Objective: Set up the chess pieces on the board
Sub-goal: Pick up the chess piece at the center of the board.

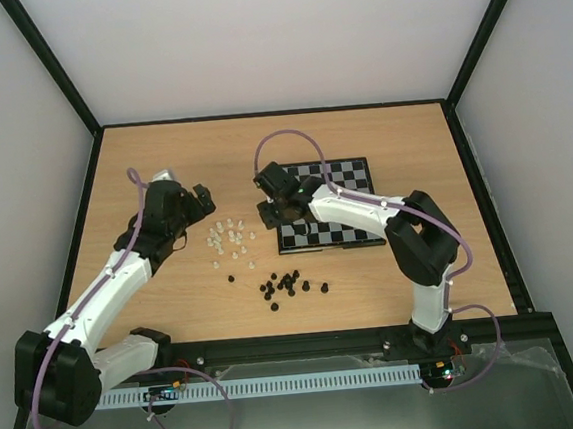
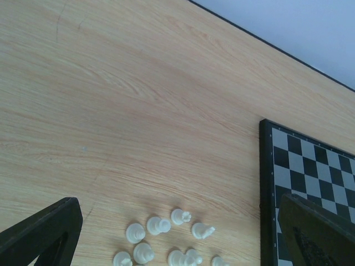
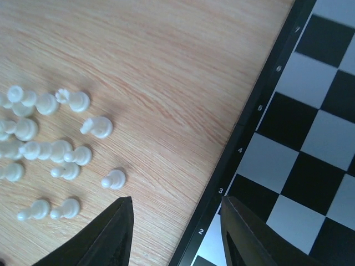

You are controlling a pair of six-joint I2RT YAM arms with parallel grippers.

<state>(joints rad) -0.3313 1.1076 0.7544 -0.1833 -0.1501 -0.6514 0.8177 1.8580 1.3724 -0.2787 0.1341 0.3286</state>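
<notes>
The white chess pieces (image 1: 230, 237) lie in a loose cluster on the wooden table, left of the board (image 1: 349, 177). My left gripper (image 1: 205, 200) hovers at the cluster's upper left. In its wrist view its jaws (image 2: 178, 202) stand wide open above several pieces (image 2: 158, 225), and the board's edge (image 2: 267, 183) is at the right. My right gripper (image 1: 269, 208) hangs over the board's left border. In its wrist view it is open (image 3: 177, 199) with nothing between the fingers, straddling the border (image 3: 238, 149). A lone pawn (image 3: 113, 178) lies just left of its left finger.
Several tiny black pieces (image 1: 287, 283) are scattered on the table nearer the arm bases, below the white cluster. The right arm's forearm (image 1: 352, 214) lies across the board's middle and right part. White walls with black frame bars enclose the table.
</notes>
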